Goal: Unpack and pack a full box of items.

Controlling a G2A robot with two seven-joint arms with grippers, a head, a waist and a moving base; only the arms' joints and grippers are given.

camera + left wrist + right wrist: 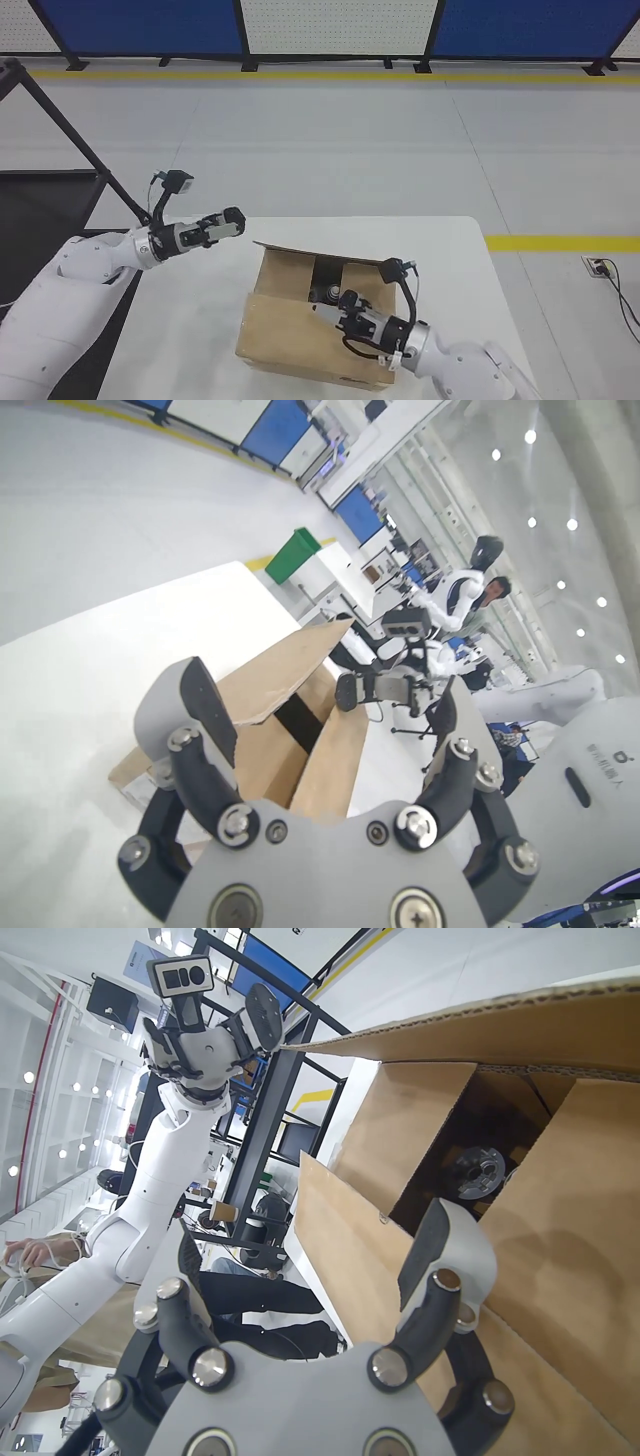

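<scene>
While its flaps stand only part-way apart, the cardboard box sits at lower centre of the top view, on the near part of the white table.

Contents: one round metal part shows in the dark gap between the flaps; anything else inside is hidden.

Right gripper: fingers spread, holding nothing, over the near flap, just beside the gap.

Left gripper: fingers spread, holding nothing, above the table to the upper left of the box and apart from it.

Risks, as judged:
- The gap looks narrow, so a reach inside could catch a finger on a flap edge and drag or tip the box.
- Nothing braces the box, so a push on one flap may slide it across the smooth top.
- A flap may spring back over the opening.

Surface: plain white tabletop.

Room:
- pale floor with yellow line
- blue partition panels along the top edge
- black rack at left
</scene>
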